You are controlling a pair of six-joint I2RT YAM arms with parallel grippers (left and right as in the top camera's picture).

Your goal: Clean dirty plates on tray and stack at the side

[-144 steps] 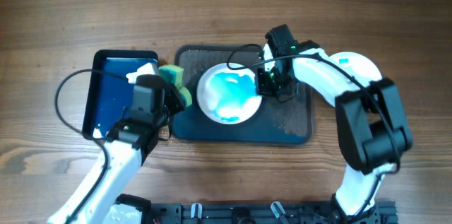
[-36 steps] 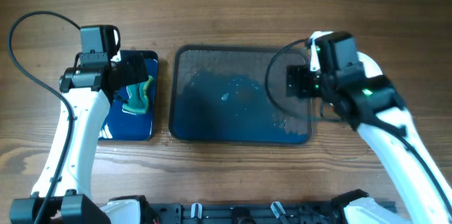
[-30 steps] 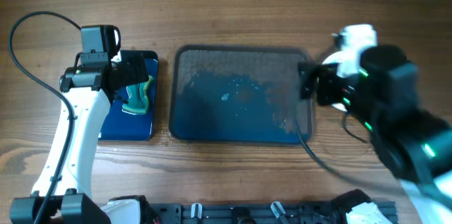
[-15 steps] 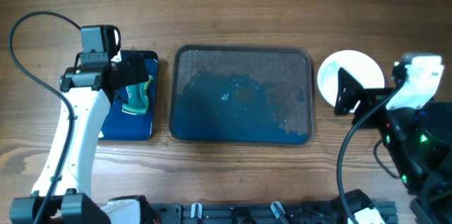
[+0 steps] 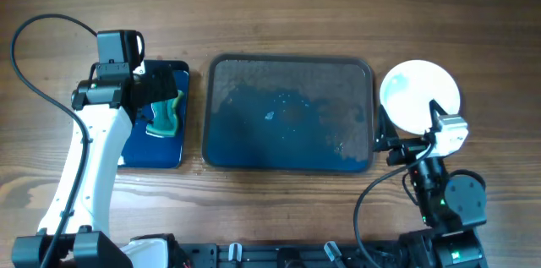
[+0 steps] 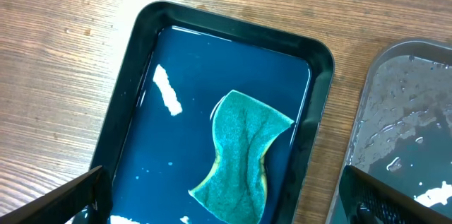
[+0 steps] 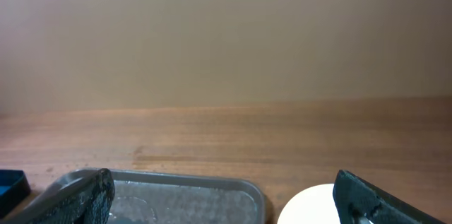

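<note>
Hanging over the small black tray (image 6: 321,75) of blue liquid, the left gripper (image 6: 224,189) has its fingers spread wide and empty, with a teal sponge (image 6: 244,150) lying in the liquid below. The right gripper (image 7: 222,192) is spread and empty too, near the big grey tray (image 5: 287,69), which is wet with blue smears. The plates (image 5: 420,92) sit on the table just right of that tray, showing as one white disc. How many are stacked I cannot tell.

Soft even light, faint shadows, wet sheen on the tray (image 5: 254,90), wrist views perhaps slightly soft.
</note>
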